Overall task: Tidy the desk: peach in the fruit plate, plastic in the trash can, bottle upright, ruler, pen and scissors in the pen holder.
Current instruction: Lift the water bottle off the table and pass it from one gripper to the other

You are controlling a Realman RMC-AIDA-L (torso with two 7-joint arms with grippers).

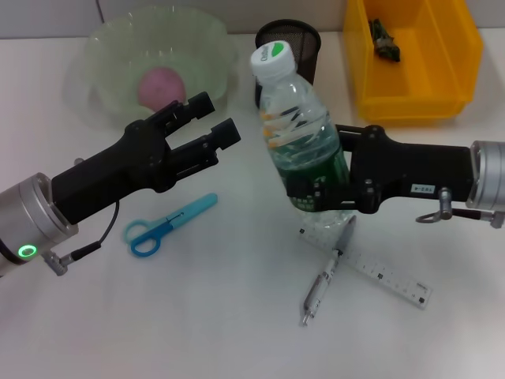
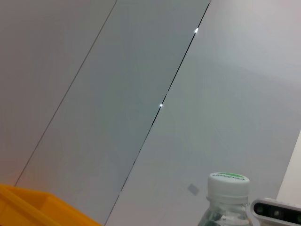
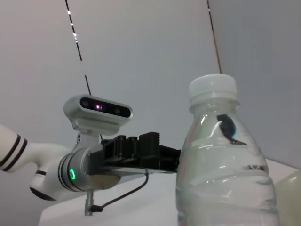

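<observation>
My right gripper [image 1: 319,178] is shut on the green-labelled water bottle [image 1: 304,142]. The bottle stands nearly upright with its white cap [image 1: 274,60] leaning slightly left; the right wrist view shows the bottle [image 3: 225,155] close up. My left gripper [image 1: 222,114] hovers open in front of the clear fruit plate [image 1: 102,47], which holds the pink peach [image 1: 162,85]. Blue scissors [image 1: 166,227] lie below the left arm. A silver pen [image 1: 325,272] and a clear ruler [image 1: 383,274] lie crossed under the right arm. The black mesh pen holder [image 1: 290,43] stands behind the bottle.
A yellow bin [image 1: 414,87] at the back right holds a dark crumpled piece [image 1: 387,41]. Its corner [image 2: 33,207] and the bottle cap [image 2: 229,183] appear in the left wrist view. The left arm [image 3: 94,165] faces the bottle in the right wrist view.
</observation>
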